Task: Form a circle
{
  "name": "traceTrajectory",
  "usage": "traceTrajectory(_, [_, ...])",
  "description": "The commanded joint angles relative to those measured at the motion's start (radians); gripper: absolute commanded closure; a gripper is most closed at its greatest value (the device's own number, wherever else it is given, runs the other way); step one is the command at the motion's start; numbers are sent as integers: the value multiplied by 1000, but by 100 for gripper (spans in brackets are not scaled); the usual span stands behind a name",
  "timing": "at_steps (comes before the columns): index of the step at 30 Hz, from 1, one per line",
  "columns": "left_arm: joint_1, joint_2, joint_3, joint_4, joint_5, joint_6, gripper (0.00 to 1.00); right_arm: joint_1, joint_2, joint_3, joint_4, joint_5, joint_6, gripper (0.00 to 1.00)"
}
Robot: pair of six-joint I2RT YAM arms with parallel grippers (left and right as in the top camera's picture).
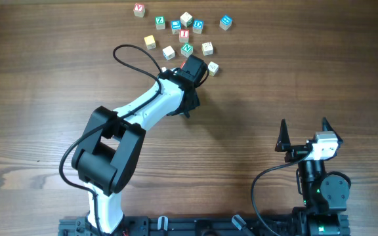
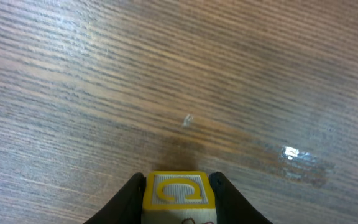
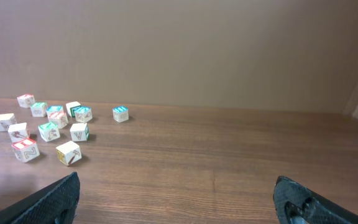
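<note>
Black left gripper (image 2: 178, 188): jaws closed partway, one dark finger pressed against each side of the held block.
Yellow held block (image 2: 179, 194): a small wooden cube with a yellow border and a raised yellow letter, a C or a G, on a pale face. Whether it rests on the table or hangs above it I cannot tell.
White left arm (image 1: 143, 108): white and black, stretched from the near edge toward the far blocks, with its wrist just short of them and a black cable (image 1: 133, 51) looped beside it.
Nearest loose blocks: a cream block (image 1: 212, 67) just right of the wrist, and a green-lettered block (image 1: 188, 48) just beyond it.
Blocks of the circle (image 1: 186, 27): a tight knot at the far middle of the table. The red-faced block (image 1: 184, 35) with a white I is on the near side. A white block and two blue-lettered ones touch it or sit just beside it. Whether they close into a ring I cannot tell.
Scattered blocks: a tan block (image 1: 150, 42) and a red-lettered block (image 1: 139, 9) lie to the left, and a blue-lettered block (image 1: 225, 22) lies apart to the right.
Black right gripper (image 1: 305, 137): fingers spread wide with nothing between them, raised above the table near the near right edge, well apart from every block.
Wood table (image 1: 58, 78): brown grain.
</note>
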Motion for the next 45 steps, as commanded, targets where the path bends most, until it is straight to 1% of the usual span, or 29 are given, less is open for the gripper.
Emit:
traceTrajectory(1, [0,3,-14,14,-47,-26,69,4,-5,-1,3,16,-5,0])
traceTrajectory(7, [0,31,-15,19,-46,-26,66,4,-5,-1,3,17,-5,0])
traceTrajectory(9, [-1,34,-15,21,-46,-26,62,4,-5,-1,3,17,-5,0])
traceTrajectory(10, [-1,34,-15,22,-44,-26,50,4,-5,-1,3,16,-5,0])
traceTrajectory(11, [-1,34,-15,23,-42,-26,44,4,-5,-1,3,16,-5,0])
traceTrajectory(12, [-1,34,-15,21,-42,-26,44,4,-5,-1,3,17,-5,0])
traceTrajectory(19, [-1,34,-15,21,-2,-26,59,4,-5,-1,3,17,-5,0])
traceTrajectory(21, [2,34,-15,21,-3,-38,61,4,-5,-1,3,16,-5,0])
traceTrajectory(24, [10,34,-15,21,-10,-93,62,4,-5,-1,3,17,-5,0])
traceTrajectory(28, [12,34,-15,25,-9,-97,65,4,-5,-1,3,17,-5,0])
traceTrajectory(30, [12,34,-15,25,-9,-97,63,4,-5,-1,3,17,-5,0])
traceTrajectory(31, [12,34,-15,25,-9,-97,58,4,-5,-1,3,17,-5,1])
traceTrajectory(32, [12,34,-15,25,-9,-97,50,4,-5,-1,3,17,-5,0])
traceTrajectory(33, [12,34,-15,26,-9,-97,46,4,-5,-1,3,17,-5,0])
traceTrajectory(35, [12,34,-15,29,-9,-96,39,4,-5,-1,3,16,-5,0])
traceTrajectory(36, [12,34,-14,30,-9,-95,37,4,-5,-1,3,17,-5,0])
traceTrajectory(40, [24,28,-3,35,-9,-85,37,4,-5,-1,3,17,-5,0])
traceTrajectory(41, [31,21,1,36,-8,-67,37,4,-5,-1,3,17,-5,0])
traceTrajectory(43, [64,-12,34,35,-8,20,37,4,-5,-1,3,17,-5,0])
traceTrajectory(44, [78,-27,56,31,-8,45,39,4,-5,-1,3,17,-5,0])
traceTrajectory(45, [91,-41,81,20,-7,63,42,4,-5,-1,3,17,-5,0])
